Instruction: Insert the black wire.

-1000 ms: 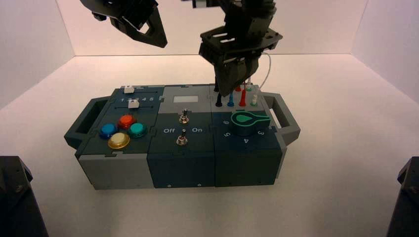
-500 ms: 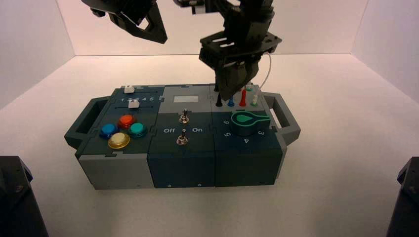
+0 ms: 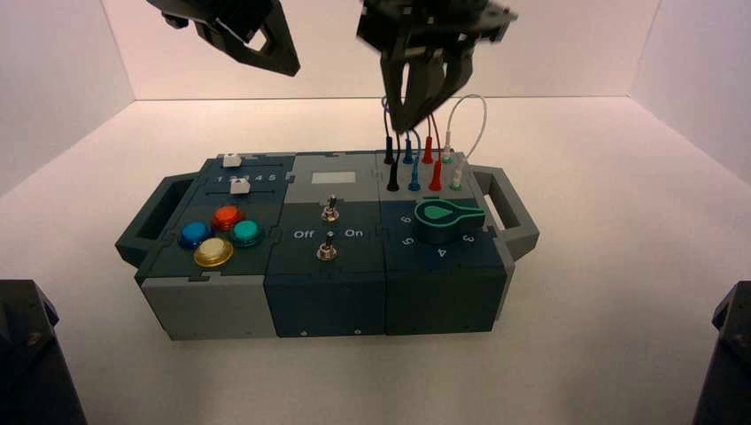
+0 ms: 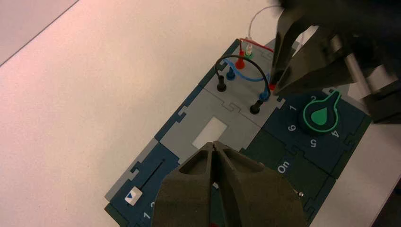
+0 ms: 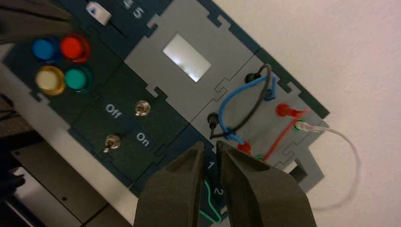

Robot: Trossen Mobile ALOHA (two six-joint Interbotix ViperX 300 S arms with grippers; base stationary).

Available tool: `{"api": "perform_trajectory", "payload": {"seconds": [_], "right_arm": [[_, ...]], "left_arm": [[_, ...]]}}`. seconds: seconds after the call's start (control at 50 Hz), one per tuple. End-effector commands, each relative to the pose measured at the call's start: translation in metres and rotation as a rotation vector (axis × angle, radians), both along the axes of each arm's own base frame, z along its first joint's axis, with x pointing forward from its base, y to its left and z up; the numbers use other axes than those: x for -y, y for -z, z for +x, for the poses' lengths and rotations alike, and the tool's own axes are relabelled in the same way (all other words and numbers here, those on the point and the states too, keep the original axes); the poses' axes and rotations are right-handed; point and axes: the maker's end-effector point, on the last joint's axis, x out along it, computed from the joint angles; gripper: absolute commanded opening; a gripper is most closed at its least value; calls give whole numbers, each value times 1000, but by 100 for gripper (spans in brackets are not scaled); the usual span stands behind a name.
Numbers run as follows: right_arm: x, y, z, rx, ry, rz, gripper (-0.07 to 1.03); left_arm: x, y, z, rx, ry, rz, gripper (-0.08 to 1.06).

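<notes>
The black wire [image 4: 240, 58] arches over the grey socket panel [image 5: 276, 135] at the box's back right. Both of its black plugs stand in sockets, one [image 3: 388, 152] in the back row and one [image 3: 392, 181] in the front row; the same two plugs [image 5: 249, 78] [image 5: 212, 119] show in the right wrist view. My right gripper [image 3: 409, 119] hangs above the wire loops, clear of the plugs. Its jaws stand slightly apart, so the gripper [image 5: 210, 146] is open and holds nothing. My left gripper [image 4: 215, 144] is shut and empty, high over the box's back left.
Blue [image 5: 226, 101], red [image 5: 283, 130] and white [image 3: 469, 111] wires loop beside the black one. A green knob [image 3: 443, 221] sits in front of the sockets. Two toggle switches [image 3: 329, 211] are mid-box, coloured buttons [image 3: 220, 235] and sliders [image 3: 237, 185] on the left. Handles [image 3: 507, 208] stick out at both ends.
My right gripper has risen from the plugs and its jaws have parted, leaving the black plug standing in its socket. The left arm has hardly moved.
</notes>
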Motion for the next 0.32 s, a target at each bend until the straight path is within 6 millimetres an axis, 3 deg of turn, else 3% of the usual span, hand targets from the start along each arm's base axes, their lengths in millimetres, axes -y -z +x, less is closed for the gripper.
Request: {"api": "perform_trajectory", "payload": {"seconds": [0.02,0.32], "right_arm": [[-2,-26,1,48,7,59,15],[0,-35,-7,35,49,110,15]], "left_arm": [[6,-22,5,50,6,-43,-3],[0,-24,-2,58,2,-59,-3]]}}
